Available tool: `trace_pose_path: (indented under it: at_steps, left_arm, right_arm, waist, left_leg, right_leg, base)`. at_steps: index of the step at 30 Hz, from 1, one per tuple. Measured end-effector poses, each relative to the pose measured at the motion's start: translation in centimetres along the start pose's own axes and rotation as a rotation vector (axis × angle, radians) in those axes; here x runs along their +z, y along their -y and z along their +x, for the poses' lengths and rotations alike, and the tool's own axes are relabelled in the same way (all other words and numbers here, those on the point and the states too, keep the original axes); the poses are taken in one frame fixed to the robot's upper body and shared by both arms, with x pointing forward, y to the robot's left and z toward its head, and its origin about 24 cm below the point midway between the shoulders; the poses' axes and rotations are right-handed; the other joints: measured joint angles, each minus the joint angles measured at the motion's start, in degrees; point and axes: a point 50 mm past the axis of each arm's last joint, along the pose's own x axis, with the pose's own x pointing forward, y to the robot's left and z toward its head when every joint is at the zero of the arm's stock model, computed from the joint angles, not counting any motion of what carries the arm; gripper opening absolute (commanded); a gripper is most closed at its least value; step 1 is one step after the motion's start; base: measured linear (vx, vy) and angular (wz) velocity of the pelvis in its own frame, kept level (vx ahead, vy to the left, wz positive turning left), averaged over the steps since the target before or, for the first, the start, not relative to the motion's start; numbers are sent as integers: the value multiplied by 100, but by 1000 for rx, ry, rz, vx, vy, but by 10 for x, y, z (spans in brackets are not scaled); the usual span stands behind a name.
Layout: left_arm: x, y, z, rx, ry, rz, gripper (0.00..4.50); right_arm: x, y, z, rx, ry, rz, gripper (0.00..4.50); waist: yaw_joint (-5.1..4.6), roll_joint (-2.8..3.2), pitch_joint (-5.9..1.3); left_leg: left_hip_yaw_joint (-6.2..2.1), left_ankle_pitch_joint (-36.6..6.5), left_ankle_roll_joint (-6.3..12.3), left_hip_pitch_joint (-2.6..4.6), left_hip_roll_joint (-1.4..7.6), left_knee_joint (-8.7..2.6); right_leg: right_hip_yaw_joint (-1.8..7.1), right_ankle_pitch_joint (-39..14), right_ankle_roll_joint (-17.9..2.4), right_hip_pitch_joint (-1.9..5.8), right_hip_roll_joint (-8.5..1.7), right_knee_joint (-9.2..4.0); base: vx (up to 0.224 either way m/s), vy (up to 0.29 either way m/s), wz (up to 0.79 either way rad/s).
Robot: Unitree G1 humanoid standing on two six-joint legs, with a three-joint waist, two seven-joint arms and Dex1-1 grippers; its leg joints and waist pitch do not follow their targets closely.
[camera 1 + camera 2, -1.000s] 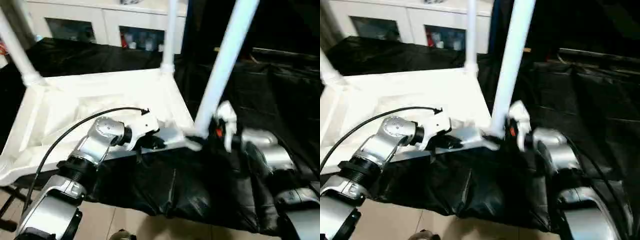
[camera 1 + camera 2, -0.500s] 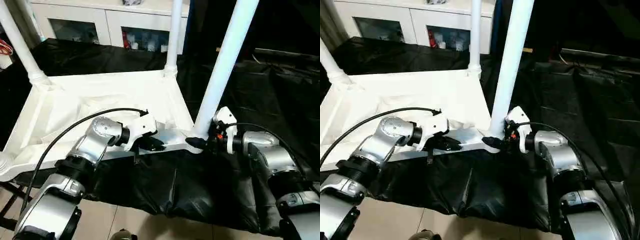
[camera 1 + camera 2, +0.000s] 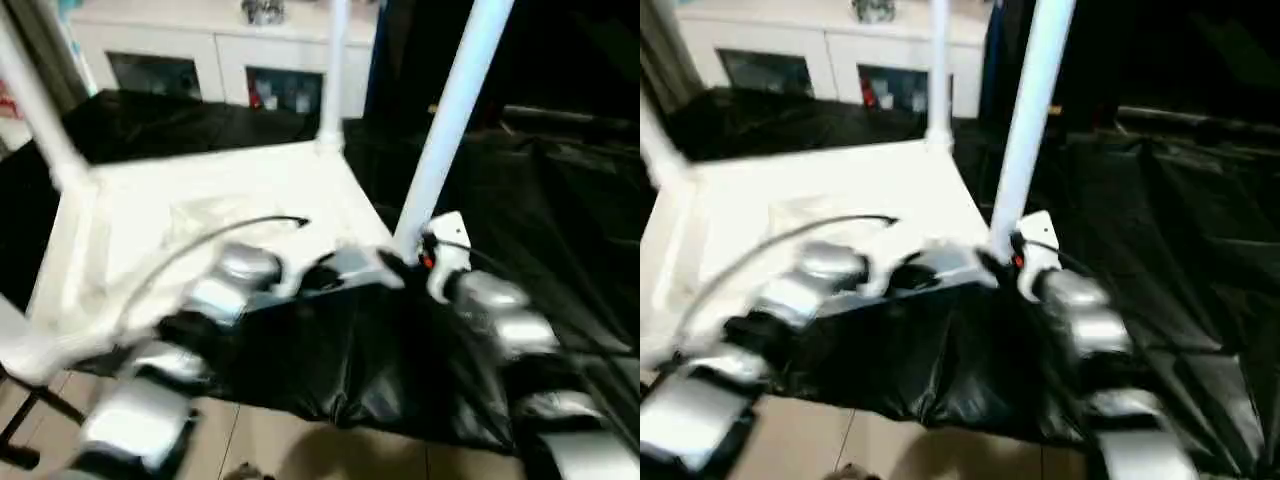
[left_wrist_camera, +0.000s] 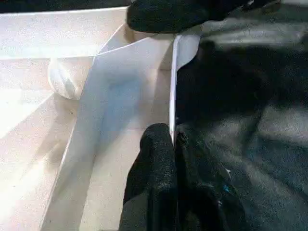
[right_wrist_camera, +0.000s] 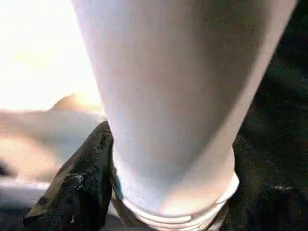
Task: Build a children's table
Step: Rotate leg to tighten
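Observation:
The white table top lies upside down on a black cloth. Four white legs rise from its corners: the near left leg, mostly out of view, the back left leg, the back right leg and the near right leg, which leans to the right. My left gripper is shut on the thin near rim, its fingers pinching the edge. My right gripper sits at the foot of the near right leg, one black finger pressed against it just above the corner socket.
The black cloth covers the work surface and hangs over its front edge. A white cabinet with glass doors stands behind. Tan floor shows below, with a dark stand foot at the left.
The whole picture has shifted and blurred, so the camera moved. The right gripper's fingers have closed in around the foot of the near right leg. The left gripper keeps its hold on the rim.

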Motion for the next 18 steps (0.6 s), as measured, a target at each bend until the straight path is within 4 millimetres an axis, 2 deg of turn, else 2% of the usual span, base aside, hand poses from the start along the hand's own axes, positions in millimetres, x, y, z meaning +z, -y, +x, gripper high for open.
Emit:
trace_pose_path:
  at_steps: [2,4,9,14,18]
  left_arm:
    - [1,2,4,14,7,-3,0]
    - [1,2,4,14,13,-2,0]
    - [0,0,-1,-12,33,11,0]
    - [-5,-2,-16,-100,61,35,0]
    - [-8,0,-25,-191,65,68,0]
  right_arm:
    - [0,-1,2,-38,19,2,277]
    - [0,-1,1,-39,32,-2,333]
    - [2,-2,0,11,58,14,390]
    - [2,3,-12,195,45,-77,398]
    - [1,8,-25,356,6,-152,398]
  waist:
    - [-4,3,-3]
    - [-3,7,-5]
    - [-17,10,-7]
    - [-22,10,-7]
    - [35,15,-5]
  left_leg:
    - [1,0,0,2,-2,0]
    - [1,0,0,6,-2,-2]
    - [1,-1,1,-6,-1,-18]
    - [1,-1,3,-53,8,-43]
    - [1,14,27,-73,20,-49]
  right_leg:
    - [2,6,-11,5,-1,-1]
    - [1,15,-24,10,-1,0]
    - [-2,24,-32,-7,0,4]
    - [-18,20,-24,-57,3,7]
    - [-33,14,-23,-78,8,14]
  base:
    - [0,0,0]
    - [0,0,0]
    - [0,0,0]
    - [0,0,0]
    - [0,0,0]
